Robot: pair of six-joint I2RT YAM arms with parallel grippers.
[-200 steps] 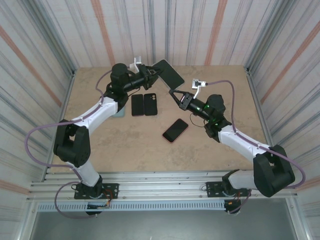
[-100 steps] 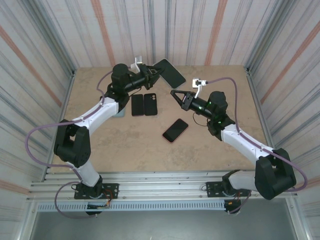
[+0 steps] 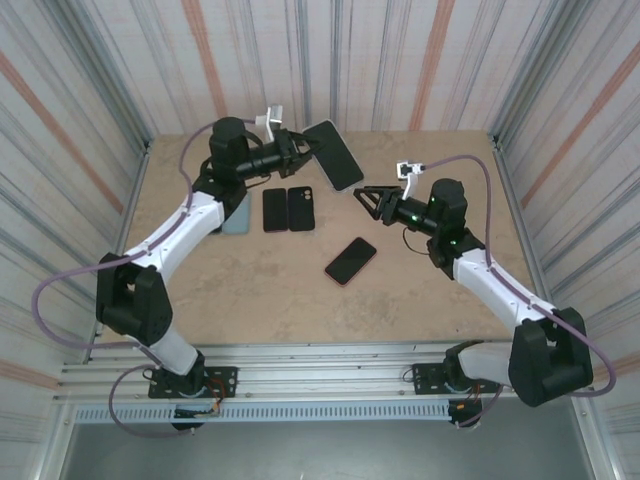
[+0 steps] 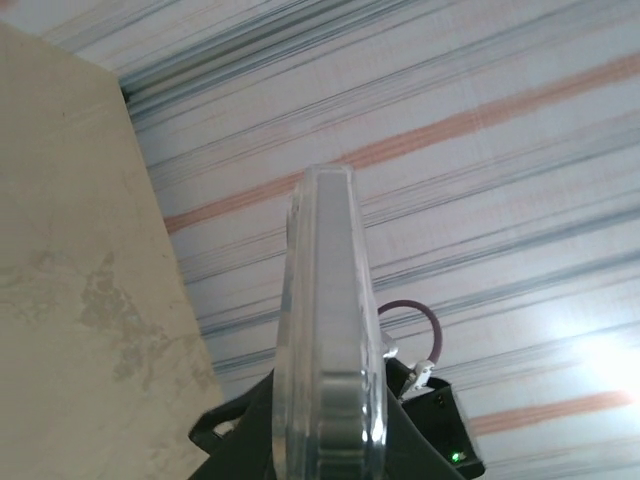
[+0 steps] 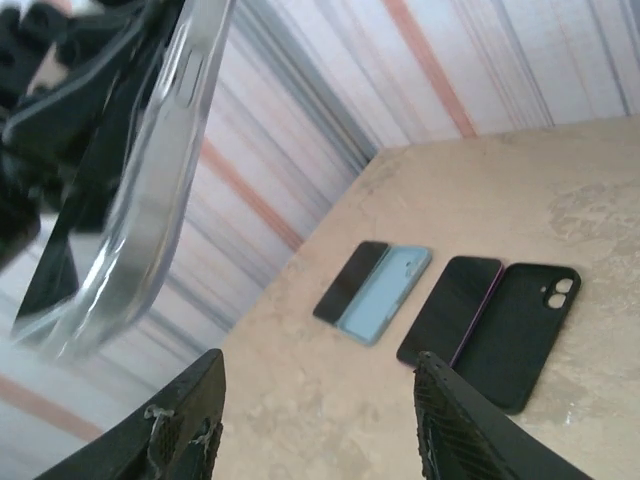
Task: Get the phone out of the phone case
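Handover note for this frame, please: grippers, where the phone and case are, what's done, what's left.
Left gripper: shut on the cased phone, held up over the far side of the table.
Right gripper: open, close to the phone's lower end, not touching.
Done: cased phone lifted.
Left: phone is not yet out of its clear case.
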